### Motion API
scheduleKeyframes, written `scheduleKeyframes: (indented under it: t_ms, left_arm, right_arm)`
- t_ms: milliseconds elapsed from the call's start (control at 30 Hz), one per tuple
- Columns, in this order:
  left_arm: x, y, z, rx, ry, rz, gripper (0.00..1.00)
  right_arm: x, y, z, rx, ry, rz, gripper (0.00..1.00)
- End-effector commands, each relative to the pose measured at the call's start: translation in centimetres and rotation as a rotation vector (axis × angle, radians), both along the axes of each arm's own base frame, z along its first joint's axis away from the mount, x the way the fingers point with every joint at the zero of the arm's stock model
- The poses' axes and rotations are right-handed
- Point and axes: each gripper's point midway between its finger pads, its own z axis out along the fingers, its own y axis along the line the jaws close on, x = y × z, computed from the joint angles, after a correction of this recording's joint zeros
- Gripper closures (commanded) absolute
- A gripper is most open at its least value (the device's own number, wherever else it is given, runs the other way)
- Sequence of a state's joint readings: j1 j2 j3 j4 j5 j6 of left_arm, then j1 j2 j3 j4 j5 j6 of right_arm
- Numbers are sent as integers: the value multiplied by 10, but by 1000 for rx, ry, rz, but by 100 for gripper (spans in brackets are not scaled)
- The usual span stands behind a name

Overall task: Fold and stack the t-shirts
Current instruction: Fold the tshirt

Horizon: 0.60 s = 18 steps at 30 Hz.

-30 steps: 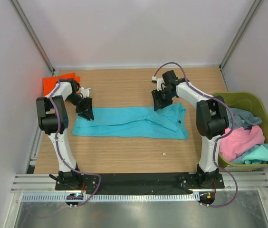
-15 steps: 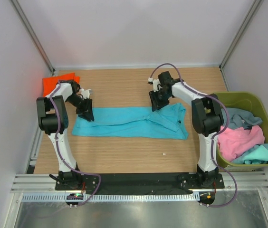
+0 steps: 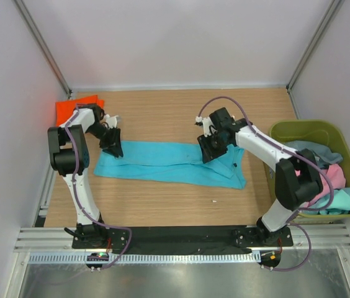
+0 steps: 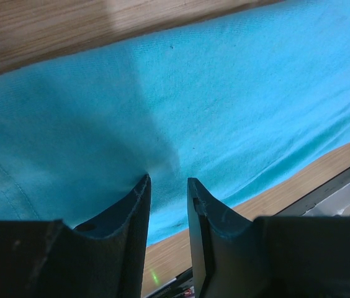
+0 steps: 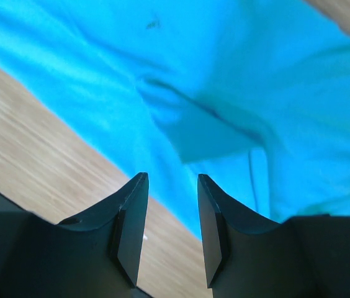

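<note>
Shirt [image 3: 162, 162] of turquoise cloth lies on the tabletop [image 3: 162, 112]. Left claw [image 4: 167, 181] rests part open on one end. Right claw [image 5: 170, 177] hangs open over the other end.

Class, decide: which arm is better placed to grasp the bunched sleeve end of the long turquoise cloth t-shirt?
Probably right. The right gripper hangs open directly over that bunched end of the turquoise cloth t-shirt; the left gripper sits at the far opposite end.

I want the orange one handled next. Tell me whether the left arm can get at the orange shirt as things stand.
Probably yes: the orange shirt lies uncovered just beyond the left pincer, with nothing between. It holds nothing to release first.
</note>
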<state>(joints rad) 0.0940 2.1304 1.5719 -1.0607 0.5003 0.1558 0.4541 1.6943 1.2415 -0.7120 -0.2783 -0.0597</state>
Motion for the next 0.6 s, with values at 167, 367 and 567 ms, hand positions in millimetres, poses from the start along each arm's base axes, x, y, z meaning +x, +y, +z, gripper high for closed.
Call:
scheduleKeyframes:
  t_ms: [167, 367, 567]
  left_arm:
    - [18, -5, 14, -34, -54, 32, 69]
    - [17, -3, 16, -25, -49, 25, 69]
    - [16, -3, 17, -21, -47, 29, 68]
  right_arm:
    - [-36, -28, 5, -2, -11, -65, 57]
    - [3, -38, 17, 15, -91, -104, 53]
    - [33, -26, 26, 42, -108, -95, 48]
